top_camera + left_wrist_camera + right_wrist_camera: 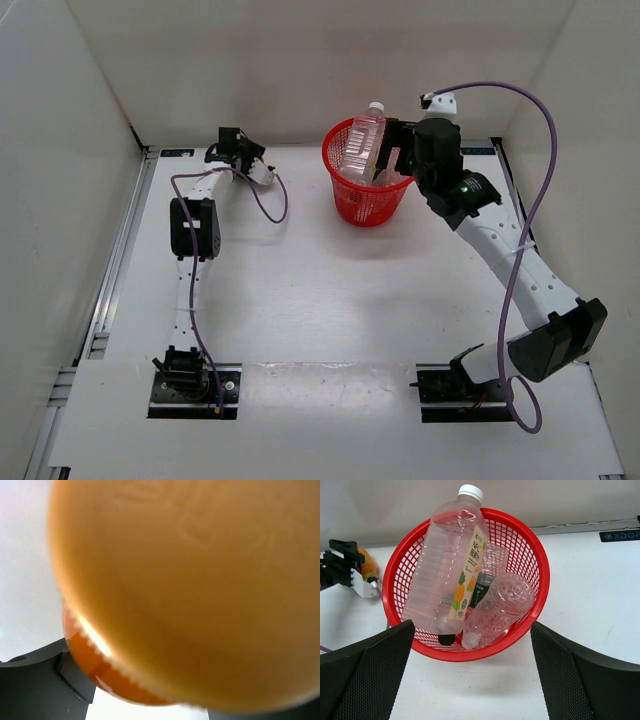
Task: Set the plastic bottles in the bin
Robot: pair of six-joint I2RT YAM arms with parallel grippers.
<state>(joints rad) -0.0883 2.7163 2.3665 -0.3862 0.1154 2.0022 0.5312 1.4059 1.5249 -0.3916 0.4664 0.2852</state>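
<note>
Clasping orange bottle (190, 590), left jaws; right jaws wide.

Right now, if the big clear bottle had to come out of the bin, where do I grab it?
Take the big clear bottle at the shoulder just under its white cap, probably coming from above. It leans base-down in the bin, top poking past the far rim; the body looks wide, with a smaller bottle lying beside it.
</note>
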